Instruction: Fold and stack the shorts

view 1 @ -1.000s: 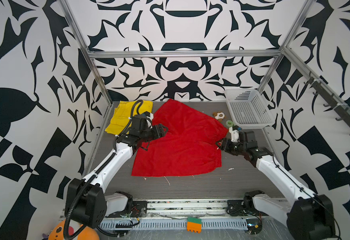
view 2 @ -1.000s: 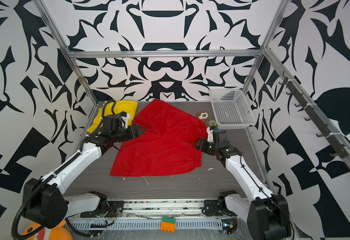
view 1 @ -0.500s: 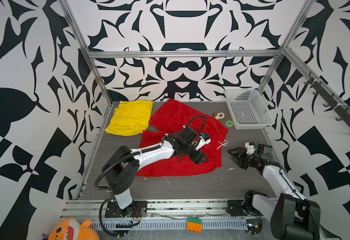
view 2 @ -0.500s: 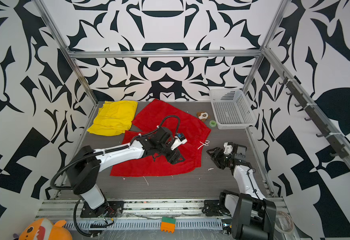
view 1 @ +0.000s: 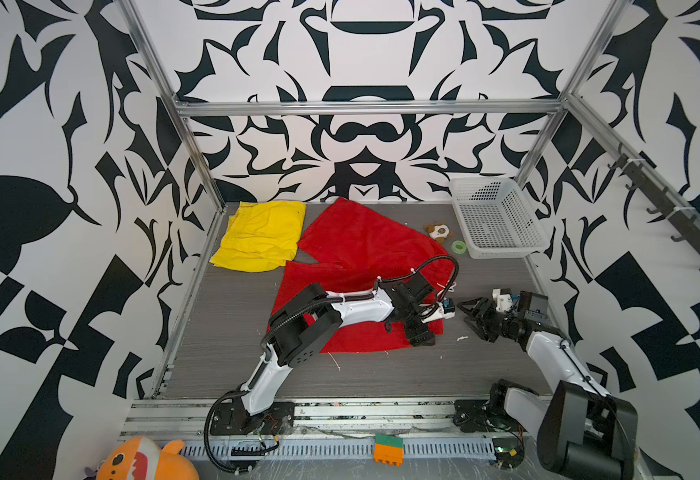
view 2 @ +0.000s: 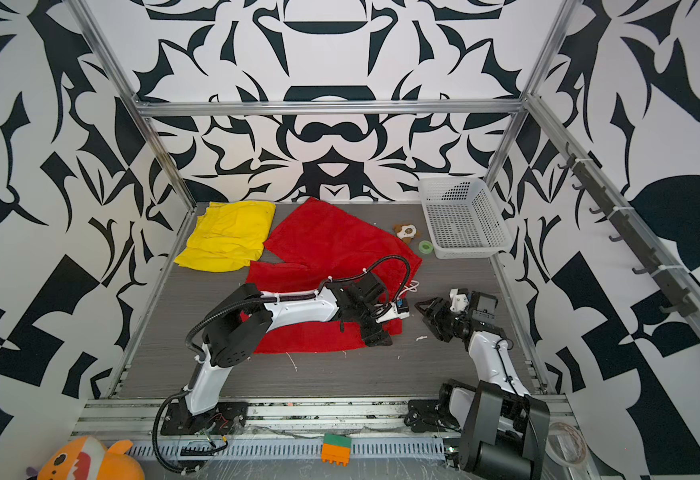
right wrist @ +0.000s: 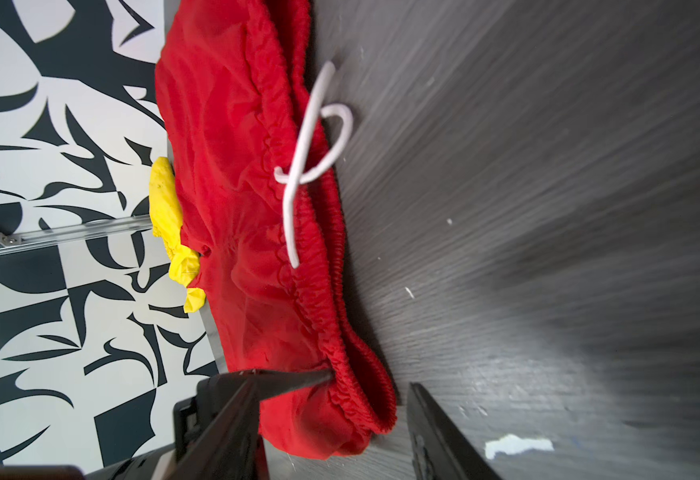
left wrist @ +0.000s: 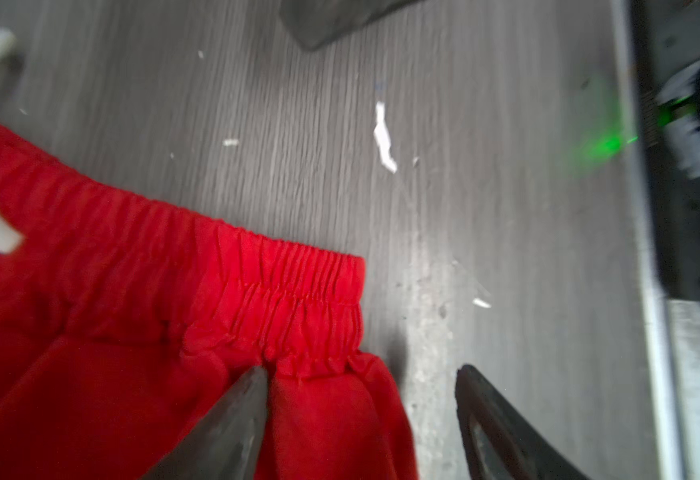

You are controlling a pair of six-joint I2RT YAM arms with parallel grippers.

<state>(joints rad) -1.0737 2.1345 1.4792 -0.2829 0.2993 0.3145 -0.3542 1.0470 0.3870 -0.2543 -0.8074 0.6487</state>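
Jaws of the left gripper (left wrist: 361, 370) stand spread, gripping nothing: one finger (left wrist: 236, 415) sits at the red thin-fabric shorts (view 1: 361, 249) just below the corner of the gathered waistband, the other over the bare grey wood-grain table (view 1: 223, 316). The right gripper (right wrist: 372, 379) is also parted and empty, low over the table, pointing at that corner from just beside it. A white drawstring (right wrist: 306, 137) loops over the waistband edge. Red pair lies mid-table; bright yellow fabric shorts (view 1: 261, 237) lie just beside it, far left. Dark speck on the yellow: too small to read. Left forearm stretches low across the red cloth, elbow bent; right forearm slopes up from its near-right base.
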